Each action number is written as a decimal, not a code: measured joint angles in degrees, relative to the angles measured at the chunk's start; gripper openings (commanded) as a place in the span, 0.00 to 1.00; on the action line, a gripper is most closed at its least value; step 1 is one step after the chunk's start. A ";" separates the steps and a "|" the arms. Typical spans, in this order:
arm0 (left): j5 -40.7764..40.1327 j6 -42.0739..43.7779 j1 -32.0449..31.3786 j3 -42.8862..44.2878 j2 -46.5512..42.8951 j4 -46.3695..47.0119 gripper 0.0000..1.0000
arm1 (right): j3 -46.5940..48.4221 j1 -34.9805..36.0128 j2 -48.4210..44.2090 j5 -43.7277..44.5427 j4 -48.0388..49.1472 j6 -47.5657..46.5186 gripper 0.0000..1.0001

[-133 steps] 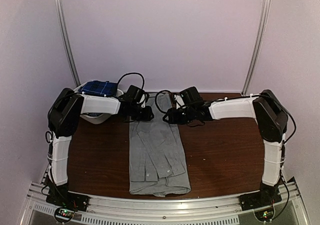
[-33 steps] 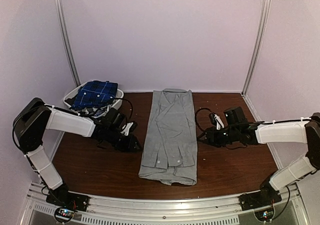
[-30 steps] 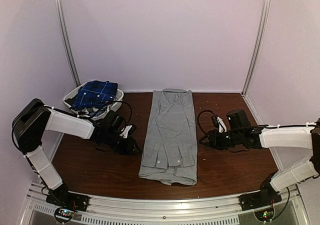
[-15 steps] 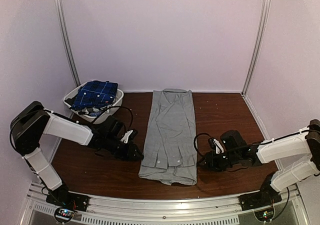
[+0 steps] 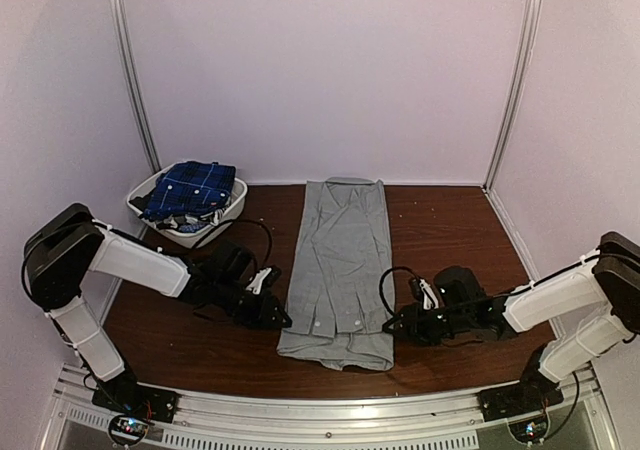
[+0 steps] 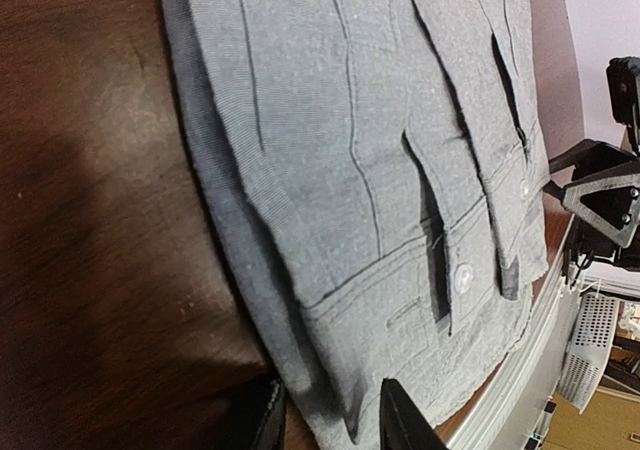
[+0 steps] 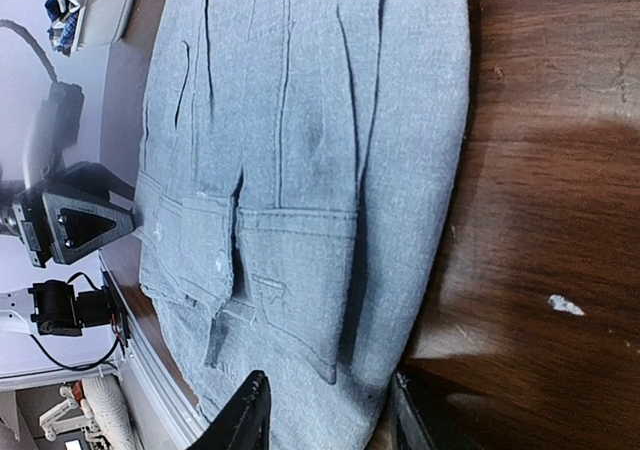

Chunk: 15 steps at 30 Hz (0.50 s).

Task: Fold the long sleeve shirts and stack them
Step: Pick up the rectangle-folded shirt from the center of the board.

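Top external view: a plain grey button-front cloth shirt (image 5: 340, 260) lies folded into a long narrow strip down the middle of the dark brown wooden table (image 5: 455, 235). Its collar is at the far end and its hem is near the front edge. At the far left corner, a dark blue plaid shirt with white lines (image 5: 190, 188) sits heaped in a white oval plastic basket (image 5: 192, 235).

Both arms reach low over the table. The left gripper (image 5: 280, 315) is at the near left corner of the grey shirt and the right gripper (image 5: 392, 325) at the near right corner. A second ago both grippers are farther from the near edge, beside the strip's middle and clear of it. Now they are nearer and pressed in against its edges. Over four seconds ago they are at the collar end, and the shirt lies closer to the front edge.

In the left wrist view, the left gripper (image 6: 333, 410) has its jaws spread, with the layered side edge of the shirt between the fingers. The right wrist view shows the same for the right gripper (image 7: 325, 410): its jaws are apart and straddle the cloth's edge beside the buttoned cuffs. Neither is clamped on it.
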 measured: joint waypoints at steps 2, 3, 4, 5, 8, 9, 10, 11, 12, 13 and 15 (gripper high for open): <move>-0.26 -0.09 -0.37 0.46 0.42 -0.02 0.31 | -0.09 0.07 0.26 0.46 0.70 0.31 0.39; -0.59 -0.20 -0.61 0.66 0.59 -0.02 0.29 | -0.22 0.09 0.35 0.68 1.09 0.63 0.38; -0.79 -0.33 -0.72 0.74 0.68 -0.02 0.28 | -0.37 0.09 0.42 0.81 1.44 1.01 0.38; -1.11 -0.50 -0.87 0.81 0.72 -0.07 0.27 | -0.44 0.09 0.44 0.90 1.64 1.11 0.37; -1.64 -0.96 -1.40 1.07 1.01 -0.13 0.22 | -0.92 0.09 0.66 1.29 2.67 1.70 0.35; -1.84 -1.09 -1.57 1.25 1.16 -0.20 0.20 | -0.98 0.09 0.81 1.29 2.95 1.84 0.34; -2.01 -1.27 -1.79 1.51 1.38 -0.33 0.18 | -0.98 0.09 1.01 1.27 3.26 1.92 0.33; -2.10 -1.36 -2.01 1.79 1.64 -0.42 0.15 | -0.98 0.09 1.22 1.29 3.56 1.97 0.31; -2.25 -1.49 -2.23 1.95 1.81 -0.46 0.13 | -0.98 0.09 1.44 1.27 3.87 1.97 0.30; -2.36 -1.66 -2.45 2.01 1.95 -0.48 0.10 | -0.98 0.09 1.73 1.25 4.22 2.05 0.29; -2.49 -1.97 -2.86 2.01 1.99 -0.72 0.07 | -0.98 0.09 2.32 1.20 4.94 2.16 0.27</move>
